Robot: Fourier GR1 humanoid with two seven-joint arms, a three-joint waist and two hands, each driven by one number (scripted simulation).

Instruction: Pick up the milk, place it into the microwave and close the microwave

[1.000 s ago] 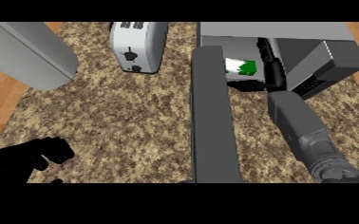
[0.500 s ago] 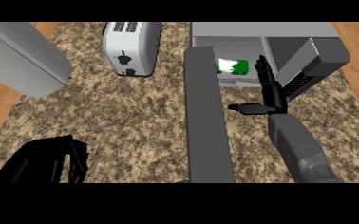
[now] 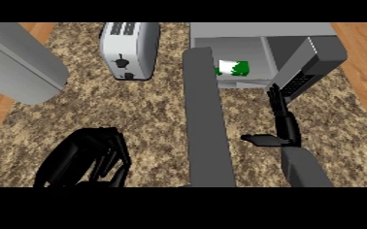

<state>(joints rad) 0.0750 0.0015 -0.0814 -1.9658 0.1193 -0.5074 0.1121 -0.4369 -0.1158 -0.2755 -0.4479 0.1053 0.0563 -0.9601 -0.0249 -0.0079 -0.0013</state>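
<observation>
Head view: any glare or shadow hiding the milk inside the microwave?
Head view: no glare; lighting is flat and even. The milk shows white and green in the microwave cavity, its left edge cut off by the open door. The right hand casts no visible shadow on the counter.

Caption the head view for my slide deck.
Milk sits inside the microwave; right hand open outside, door open.

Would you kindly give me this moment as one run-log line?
milk carton: inside microwave | microwave door: open | right hand: open, outside cavity | left hand: fingers curled, low left
</observation>
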